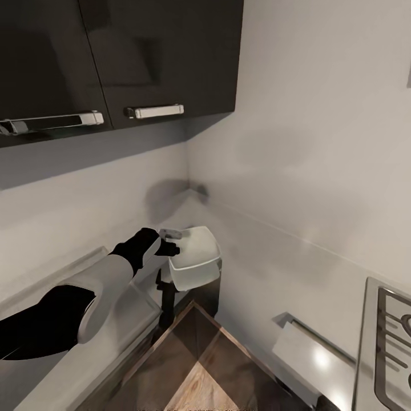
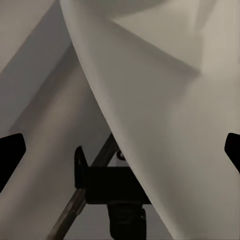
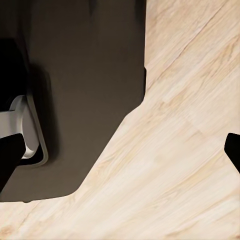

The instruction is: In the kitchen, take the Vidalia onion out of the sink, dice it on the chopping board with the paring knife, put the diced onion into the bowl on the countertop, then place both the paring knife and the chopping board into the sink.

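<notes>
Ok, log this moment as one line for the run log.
left gripper: at white bowl's rim, bowl lifted off countertop | grip: cannot tell | right wrist view: wood floor, my own dark base | onion: unseen

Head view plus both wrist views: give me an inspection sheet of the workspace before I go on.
Surface: long matte grey countertop, running around a corner.
Job's things: shallow white squarish bowl, tilted and seemingly overhanging the countertop's front edge.
Clutter: nothing seen.
Grippers: left pincer at the bowl's rim, grip cannot be told; right pincer open, pointing at the floor, nothing between its fingers.
Cables: nothing seen.
Surroundings: glossy black upper cabinets with metal handles, a metal hob at the right, pale wood floor, dark brown lower cabinet.
</notes>
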Motion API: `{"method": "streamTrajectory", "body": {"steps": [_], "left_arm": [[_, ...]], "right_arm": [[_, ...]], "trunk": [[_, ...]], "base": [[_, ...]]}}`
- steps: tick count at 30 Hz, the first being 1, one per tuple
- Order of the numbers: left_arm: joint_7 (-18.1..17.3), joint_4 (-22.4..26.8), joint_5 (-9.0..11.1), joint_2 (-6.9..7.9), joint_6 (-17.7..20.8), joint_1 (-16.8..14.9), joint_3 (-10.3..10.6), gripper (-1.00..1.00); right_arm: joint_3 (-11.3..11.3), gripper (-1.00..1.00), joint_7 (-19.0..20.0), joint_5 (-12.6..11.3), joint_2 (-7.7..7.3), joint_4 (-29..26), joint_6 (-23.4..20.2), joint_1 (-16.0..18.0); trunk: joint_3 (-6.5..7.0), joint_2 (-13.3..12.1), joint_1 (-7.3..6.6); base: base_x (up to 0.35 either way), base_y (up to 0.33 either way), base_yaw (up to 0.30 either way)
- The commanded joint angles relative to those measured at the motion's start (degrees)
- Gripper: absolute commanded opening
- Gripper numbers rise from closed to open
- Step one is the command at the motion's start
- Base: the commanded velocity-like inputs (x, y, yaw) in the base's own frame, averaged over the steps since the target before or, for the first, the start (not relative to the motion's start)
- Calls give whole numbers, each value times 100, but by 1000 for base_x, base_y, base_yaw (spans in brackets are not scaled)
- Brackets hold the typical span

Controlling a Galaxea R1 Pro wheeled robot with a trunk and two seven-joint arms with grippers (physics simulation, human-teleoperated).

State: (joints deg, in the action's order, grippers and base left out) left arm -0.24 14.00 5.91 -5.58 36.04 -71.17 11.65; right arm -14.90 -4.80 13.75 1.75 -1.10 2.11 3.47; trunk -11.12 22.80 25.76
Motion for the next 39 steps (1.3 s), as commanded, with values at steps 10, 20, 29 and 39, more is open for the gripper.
{"method": "streamTrajectory", "body": {"steps": [10, 20, 29, 39], "left_arm": [[6, 6, 53, 4, 26, -2, 48, 100], [6, 6, 55, 4, 26, -3, 48, 100], [6, 6, 51, 42, -126, -5, 48, -100], [6, 12, 51, 49, -211, -3, 48, -100]], "right_arm": [[-48, 100, -21, 57, 9, 5, 18, 4], [-48, 100, -23, 57, 10, 5, 18, 4], [-48, 100, -21, 57, 17, 5, 18, 4], [-48, 100, -21, 57, 20, 5, 18, 4]], "trunk": [[-104, 12, 3], [-196, 12, 3], [-258, 12, 3], [-260, 12, 3]], "base": [[0, 0, 0], [0, 0, 0], [0, 0, 0], [0, 0, 0]]}}
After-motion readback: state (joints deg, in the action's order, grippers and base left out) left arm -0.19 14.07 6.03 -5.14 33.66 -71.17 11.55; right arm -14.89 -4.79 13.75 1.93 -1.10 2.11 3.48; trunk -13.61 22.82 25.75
